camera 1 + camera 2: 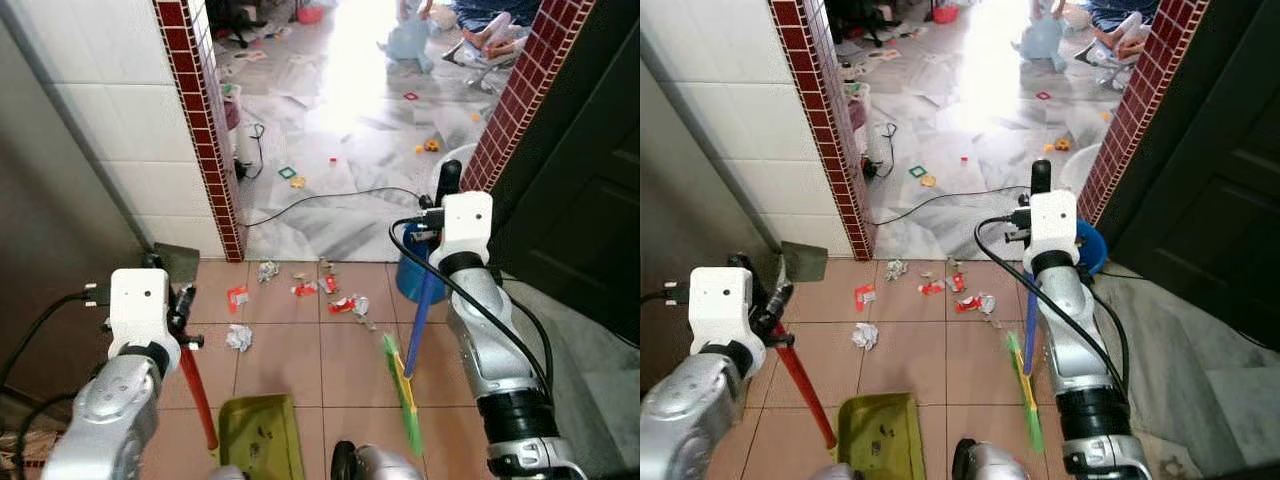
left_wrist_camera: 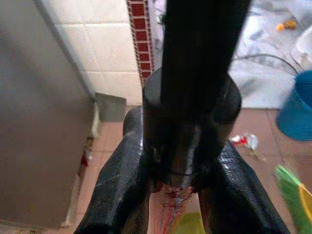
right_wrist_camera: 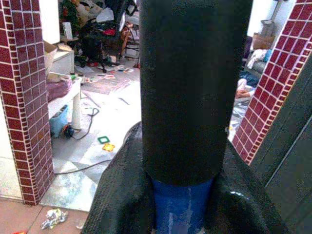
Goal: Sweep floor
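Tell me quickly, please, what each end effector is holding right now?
Left end effector: shut on the dustpan handle.
Right end effector: shut on the broom handle.

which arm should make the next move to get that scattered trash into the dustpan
Right. The right gripper is shut on the blue broom handle, whose green bristles sit on the near side of the wrappers. The left gripper only holds the red dustpan handle, the green dustpan already waiting on the floor.
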{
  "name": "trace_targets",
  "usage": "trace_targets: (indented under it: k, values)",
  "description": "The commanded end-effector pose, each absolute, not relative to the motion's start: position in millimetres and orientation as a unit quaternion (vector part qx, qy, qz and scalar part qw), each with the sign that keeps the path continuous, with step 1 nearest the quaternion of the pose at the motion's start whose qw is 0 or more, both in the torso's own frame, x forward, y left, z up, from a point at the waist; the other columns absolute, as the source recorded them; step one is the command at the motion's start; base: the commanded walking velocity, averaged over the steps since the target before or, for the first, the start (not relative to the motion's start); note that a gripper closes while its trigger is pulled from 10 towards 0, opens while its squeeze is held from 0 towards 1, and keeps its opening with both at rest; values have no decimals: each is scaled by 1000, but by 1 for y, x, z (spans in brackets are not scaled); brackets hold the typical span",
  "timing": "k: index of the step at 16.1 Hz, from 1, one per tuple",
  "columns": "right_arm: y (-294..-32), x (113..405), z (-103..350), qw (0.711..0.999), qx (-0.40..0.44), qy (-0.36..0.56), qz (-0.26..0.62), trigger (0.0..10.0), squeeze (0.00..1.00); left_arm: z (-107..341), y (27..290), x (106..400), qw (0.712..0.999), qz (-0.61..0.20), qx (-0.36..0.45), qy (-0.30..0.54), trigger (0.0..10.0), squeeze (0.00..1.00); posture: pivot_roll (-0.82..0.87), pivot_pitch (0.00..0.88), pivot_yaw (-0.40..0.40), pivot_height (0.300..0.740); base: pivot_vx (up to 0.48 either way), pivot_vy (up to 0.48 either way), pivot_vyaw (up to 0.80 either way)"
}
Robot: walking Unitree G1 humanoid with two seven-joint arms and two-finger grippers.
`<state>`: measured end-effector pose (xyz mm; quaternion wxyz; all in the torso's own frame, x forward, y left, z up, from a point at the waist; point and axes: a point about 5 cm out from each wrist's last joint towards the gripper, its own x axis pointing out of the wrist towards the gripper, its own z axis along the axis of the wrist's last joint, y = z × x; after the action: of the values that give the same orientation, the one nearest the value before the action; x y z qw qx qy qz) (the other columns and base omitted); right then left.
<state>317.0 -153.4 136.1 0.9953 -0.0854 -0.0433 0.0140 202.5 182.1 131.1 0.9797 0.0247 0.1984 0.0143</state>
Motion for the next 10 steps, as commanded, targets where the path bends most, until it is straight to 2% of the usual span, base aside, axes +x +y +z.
trace_targets:
  k: [1, 3, 6, 10]
  values:
    - [-152, 321, 151, 993, -86, -76, 17, 10000, 0, 141, 176, 202, 981, -10, 20, 195, 10000, 0, -29, 10, -26, 740, 0, 0, 0]
    - [-153, 322, 149, 993, -88, -75, 17, 10000, 0, 145, 180, 212, 982, -7, 52, 181, 10000, 0, -27, 11, -25, 740, 0, 0, 0]
    - [-148, 323, 152, 993, -84, -81, 18, 10000, 0, 143, 186, 235, 991, 52, 24, 124, 10000, 0, -41, 8, -27, 740, 0, 0, 0]
    - [-140, 327, 161, 991, -94, -92, 27, 10000, 0, 151, 186, 260, 994, 82, 23, 68, 10000, 0, -66, 30, -41, 740, 0, 0, 0]
